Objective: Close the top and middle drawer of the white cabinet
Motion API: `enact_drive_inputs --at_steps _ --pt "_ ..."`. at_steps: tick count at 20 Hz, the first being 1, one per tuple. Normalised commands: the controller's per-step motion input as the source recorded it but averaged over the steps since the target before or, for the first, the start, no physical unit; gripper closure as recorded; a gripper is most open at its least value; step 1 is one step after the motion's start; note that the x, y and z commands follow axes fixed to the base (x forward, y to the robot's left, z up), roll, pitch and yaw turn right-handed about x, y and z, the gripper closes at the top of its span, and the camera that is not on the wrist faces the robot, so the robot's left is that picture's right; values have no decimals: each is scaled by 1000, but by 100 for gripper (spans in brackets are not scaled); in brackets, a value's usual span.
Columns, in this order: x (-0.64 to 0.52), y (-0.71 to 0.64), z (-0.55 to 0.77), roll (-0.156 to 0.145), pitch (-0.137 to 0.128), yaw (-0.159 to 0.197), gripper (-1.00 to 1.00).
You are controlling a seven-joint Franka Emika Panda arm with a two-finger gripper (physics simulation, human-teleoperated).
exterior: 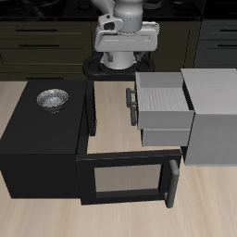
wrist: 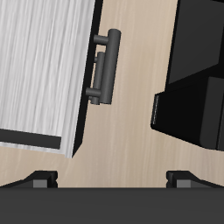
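Claw (wrist: 112,179) fingers spread wide, holding nothing, hovering above the white cabinet's (exterior: 211,111) pulled-out top drawer (exterior: 165,100) handle (wrist: 105,66).

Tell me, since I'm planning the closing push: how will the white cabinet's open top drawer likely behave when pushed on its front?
The pulled-out top drawer looks like a rigid box, so it should probably slide straight back into the white cabinet rather than flex. Its dark bar handle stands proud, so a push there might slip off; the flat front seems safer. The boxy cabinet seems unlikely to tip.
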Motion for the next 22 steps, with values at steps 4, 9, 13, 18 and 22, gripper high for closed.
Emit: enact_drive_inputs --at_steps 4,9,13,18,22 --pt "48 -127 91 -12 -19 85 -100" --pt "64 -124 -46 -22 4 68 -100" --pt "114 -163 101 -29 1 88 -100" --pt "96 -159 115 -36 4 101 -100" --pt "47 -112 128 -10 -7 185 -100"
